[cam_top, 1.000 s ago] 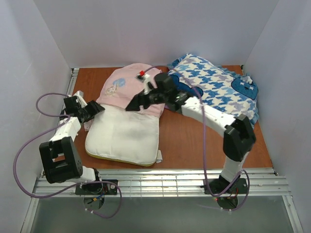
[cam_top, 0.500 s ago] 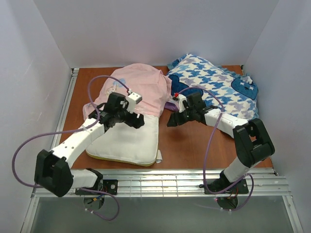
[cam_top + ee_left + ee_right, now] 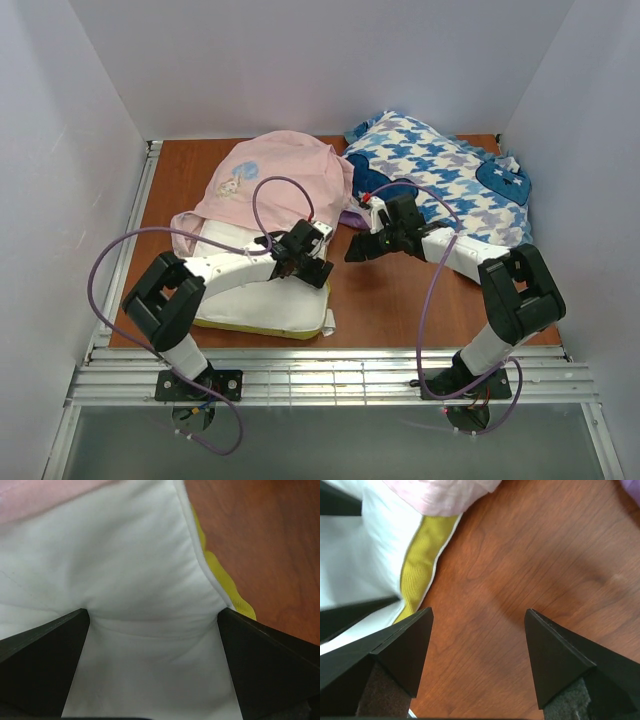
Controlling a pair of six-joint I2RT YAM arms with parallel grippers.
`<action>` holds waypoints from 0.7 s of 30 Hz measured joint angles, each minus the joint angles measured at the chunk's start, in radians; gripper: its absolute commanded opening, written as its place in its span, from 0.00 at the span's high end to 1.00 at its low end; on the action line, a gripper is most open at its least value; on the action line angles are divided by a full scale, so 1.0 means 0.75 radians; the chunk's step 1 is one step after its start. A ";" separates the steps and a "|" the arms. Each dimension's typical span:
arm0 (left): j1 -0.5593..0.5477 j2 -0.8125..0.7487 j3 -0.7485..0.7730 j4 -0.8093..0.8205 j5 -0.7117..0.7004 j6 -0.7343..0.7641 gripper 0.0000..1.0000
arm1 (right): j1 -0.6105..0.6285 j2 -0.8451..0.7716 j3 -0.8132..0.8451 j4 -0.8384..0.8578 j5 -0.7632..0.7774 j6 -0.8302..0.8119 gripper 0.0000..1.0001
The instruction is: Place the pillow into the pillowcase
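The pillow [image 3: 265, 308] lies flat by the desk's [image 3: 400, 300] front left corner. It looks soft, light and squishy, so pinch its yellow edge [image 3: 417, 555]. Its far end meets the pink pillowcase [image 3: 285, 180]. The left gripper [image 3: 152, 612] is wide open, pressing on the pillow and holding nothing. The right gripper [image 3: 477, 611] hangs partly open over bare wood, empty.

We found the flat rectangular white pillow [image 3: 266, 304], yellow along its side edge, lying flat at lower centre-left of the overhead frame. Its far end was covered by the thin pale pink fabric pillowcase [image 3: 285, 185], which lay rumpled just above it, a small printed figure facing up.
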 measured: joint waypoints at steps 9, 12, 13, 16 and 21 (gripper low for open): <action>0.268 0.244 0.183 -0.008 0.315 -0.082 1.00 | 0.000 -0.011 -0.037 0.038 0.013 0.000 0.19; 0.354 0.168 0.178 -0.036 0.476 -0.046 1.00 | 0.000 -0.011 -0.037 0.066 0.015 -0.008 0.17; 0.380 0.117 0.168 -0.053 0.534 -0.016 1.00 | 0.000 -0.011 -0.037 0.076 0.014 -0.013 0.16; 0.467 -0.087 0.160 -0.099 0.723 0.058 1.00 | 0.000 0.001 -0.032 0.141 0.010 -0.021 0.07; 0.577 -0.325 0.207 -0.133 0.965 0.117 1.00 | 0.007 0.109 0.022 0.306 -0.037 -0.004 0.01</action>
